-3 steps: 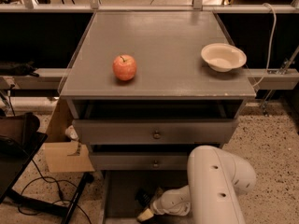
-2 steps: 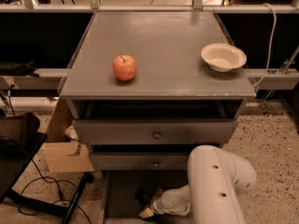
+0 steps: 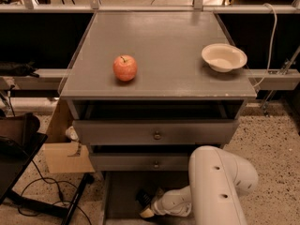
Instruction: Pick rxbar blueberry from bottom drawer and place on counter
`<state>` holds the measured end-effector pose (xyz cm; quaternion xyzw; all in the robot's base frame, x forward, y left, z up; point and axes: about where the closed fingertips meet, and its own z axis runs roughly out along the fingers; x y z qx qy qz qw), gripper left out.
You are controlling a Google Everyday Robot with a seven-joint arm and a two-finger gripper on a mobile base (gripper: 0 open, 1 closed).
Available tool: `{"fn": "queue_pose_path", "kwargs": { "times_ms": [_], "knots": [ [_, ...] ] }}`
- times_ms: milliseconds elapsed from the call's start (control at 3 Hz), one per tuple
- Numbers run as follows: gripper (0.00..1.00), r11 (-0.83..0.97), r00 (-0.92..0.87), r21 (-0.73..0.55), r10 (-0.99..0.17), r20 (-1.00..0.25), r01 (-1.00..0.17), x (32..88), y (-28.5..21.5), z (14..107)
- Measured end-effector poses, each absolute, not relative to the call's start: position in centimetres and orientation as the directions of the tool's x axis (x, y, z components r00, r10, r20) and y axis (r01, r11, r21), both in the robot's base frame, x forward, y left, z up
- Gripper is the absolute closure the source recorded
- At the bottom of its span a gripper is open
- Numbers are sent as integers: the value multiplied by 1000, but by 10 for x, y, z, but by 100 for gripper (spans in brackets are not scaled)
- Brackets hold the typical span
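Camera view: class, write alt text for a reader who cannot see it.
The robot's white arm reaches down into the open bottom drawer, its pincer inside it. On the grey counter above sit a red apple and a pale bowl.

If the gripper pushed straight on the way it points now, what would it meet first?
Probably the rxbar blueberry, the dark bar just ahead of the gripper inside the bottom drawer; depth is unclear, so it could slide past.

counter (image 3: 178, 36) matte grey | arm (image 3: 216, 182) glossy white plastic | hand (image 3: 145, 204) in bottom drawer (image 3: 121, 193)
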<state>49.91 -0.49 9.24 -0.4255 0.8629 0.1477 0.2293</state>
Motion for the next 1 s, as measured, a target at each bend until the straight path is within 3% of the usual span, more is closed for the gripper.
{"fn": "queue_pose_path", "kwargs": {
  "times_ms": [333, 667, 1000],
  "knots": [
    [93, 594, -533, 60, -667, -521, -802, 499, -5, 93],
    [100, 594, -533, 60, -667, -521, -802, 499, -5, 101],
    [100, 594, -533, 60, -667, -521, -802, 499, -5, 110]
  ]
}}
